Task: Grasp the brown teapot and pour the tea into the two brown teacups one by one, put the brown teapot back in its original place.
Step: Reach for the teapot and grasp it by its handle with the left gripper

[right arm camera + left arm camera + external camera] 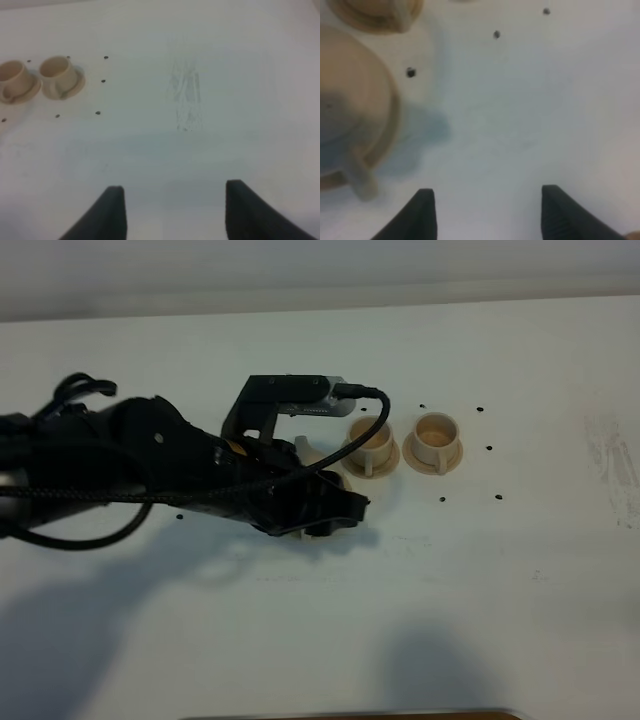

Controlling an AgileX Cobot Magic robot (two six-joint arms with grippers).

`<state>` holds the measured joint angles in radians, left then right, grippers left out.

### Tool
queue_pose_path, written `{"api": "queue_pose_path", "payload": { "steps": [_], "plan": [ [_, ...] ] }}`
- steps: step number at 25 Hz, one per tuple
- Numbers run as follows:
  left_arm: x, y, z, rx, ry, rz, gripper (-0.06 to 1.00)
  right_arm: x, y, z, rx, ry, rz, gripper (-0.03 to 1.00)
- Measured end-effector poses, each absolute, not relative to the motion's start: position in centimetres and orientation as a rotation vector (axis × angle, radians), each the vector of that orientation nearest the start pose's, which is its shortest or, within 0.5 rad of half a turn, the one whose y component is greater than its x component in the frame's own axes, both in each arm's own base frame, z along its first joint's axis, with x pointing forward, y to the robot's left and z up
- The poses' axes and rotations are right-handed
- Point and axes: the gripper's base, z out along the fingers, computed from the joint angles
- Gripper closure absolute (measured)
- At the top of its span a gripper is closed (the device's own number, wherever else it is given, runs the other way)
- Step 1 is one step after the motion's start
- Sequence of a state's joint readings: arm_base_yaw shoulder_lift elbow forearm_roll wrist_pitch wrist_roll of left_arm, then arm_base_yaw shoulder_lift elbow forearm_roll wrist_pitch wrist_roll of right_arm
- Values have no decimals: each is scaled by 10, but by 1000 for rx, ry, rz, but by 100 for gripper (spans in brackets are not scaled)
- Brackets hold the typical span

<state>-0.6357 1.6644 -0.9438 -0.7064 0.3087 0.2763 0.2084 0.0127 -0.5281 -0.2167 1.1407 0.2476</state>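
Jaws of the left gripper (488, 194) are standing apart with nothing between them, hovering over bare table (520, 600). Jaws of the right gripper (174, 187) are likewise gaping and empty, well apart from the work. Across the teapot (306, 452) the left arm (150, 460) is lying, hiding all but pale slivers just beside the nearer cup (370, 443); the farther cup (435, 438) is standing next to that. With the teapot unheld, the grasp is judged to be the step in hand. Next move is calling for the spread fingers to come back over the teapot and close on it.
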Motion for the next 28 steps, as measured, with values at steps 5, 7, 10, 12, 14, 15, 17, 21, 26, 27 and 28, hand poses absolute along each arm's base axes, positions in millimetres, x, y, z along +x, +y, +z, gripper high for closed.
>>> {"api": "queue_pose_path", "payload": {
  "steps": [5,7,10,12,14,15,17,21,26,27,28],
  "plan": [
    [259,-218,202,275,2535,-710,52,-7,-20,280,63,2087,15,53],
    [259,-217,201,290,2544,-688,56,-7,-20,280,63,2087,15,53],
    [258,-215,199,341,2559,-644,59,-7,-20,280,63,2087,15,53],
    [258,-214,198,373,2562,-619,59,-7,-20,280,63,2087,15,53],
    [257,-212,199,395,2560,-595,60,-7,-20,280,63,2087,15,54],
    [256,-211,201,411,2559,-581,60,-7,-20,280,63,2087,15,54],
    [254,-208,207,426,2550,-561,60,-7,-20,280,63,2087,15,54],
    [250,-203,219,435,2540,-538,60,-7,-20,280,63,2086,15,54],
    [247,-196,221,475,2631,-419,60,-7,-20,280,63,2086,15,54],
    [247,-195,221,472,2642,-400,60,-7,-20,280,63,2086,16,54],
    [248,-195,222,461,2649,-391,60,-7,-20,280,63,2086,16,54]
  ]
}}
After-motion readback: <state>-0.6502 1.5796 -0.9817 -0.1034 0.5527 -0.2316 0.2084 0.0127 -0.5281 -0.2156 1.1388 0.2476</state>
